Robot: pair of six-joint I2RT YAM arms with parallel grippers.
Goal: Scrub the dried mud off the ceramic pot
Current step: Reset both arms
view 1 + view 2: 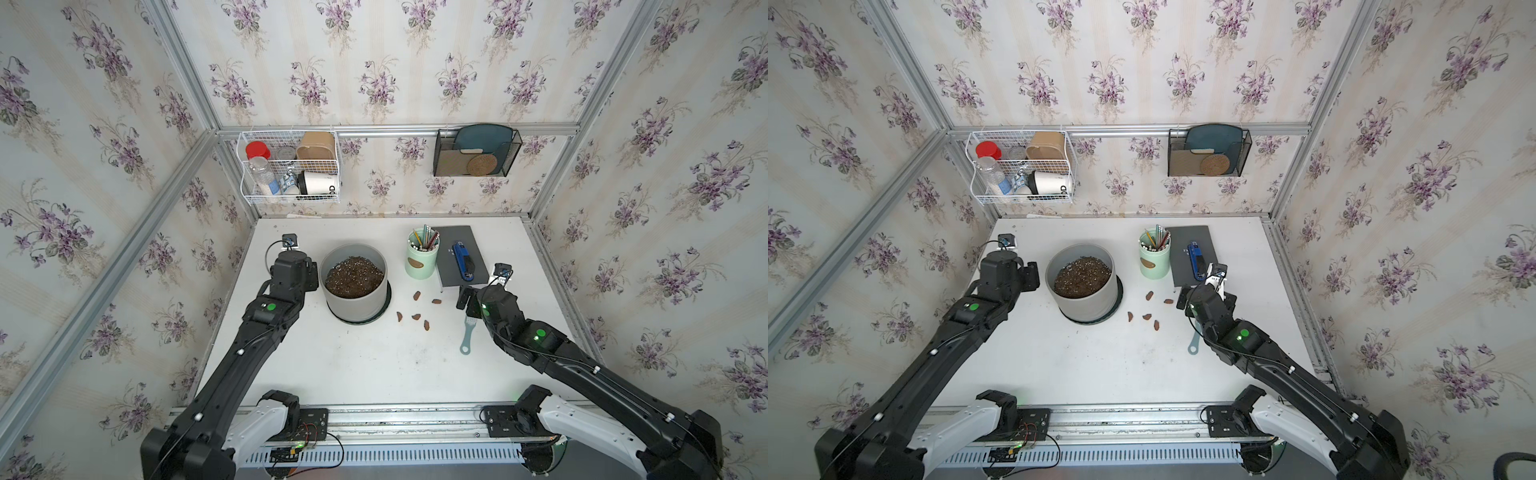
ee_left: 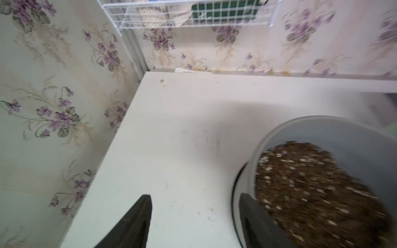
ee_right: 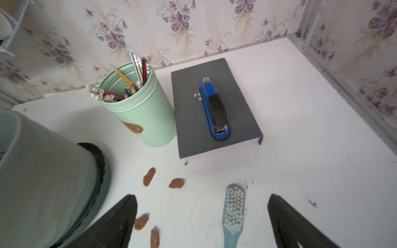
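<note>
Centrally in a top view, the smooth grey ceramic pot (image 1: pixel 353 309) is seen, with a matte book (image 3: pixel 187 120) lettered "FA" at upper right. The left gripper (image 2: pixel 193 199) beside the pot and the right gripper (image 3: pixel 202 197) over a bristled brush (image 3: pixel 234 206) are spread open, empty. Flat reddish dried mud (image 1: pixel 417 295) is scattered right of the pot.

2 black arms (image 1: pixel 232 365) with white bases (image 1: pixel 266 419), green lights (image 1: pixel 271 307) and thin black cables (image 1: pixel 337 446).

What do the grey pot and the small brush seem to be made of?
Grey pot: smooth, matte, evenly light-grey walls. It looks like ceramic, though matte plastic cannot be excluded. Brush: likely plastic, with a thin flat teal handle, a hanging hole and white bristle tufts.
</note>
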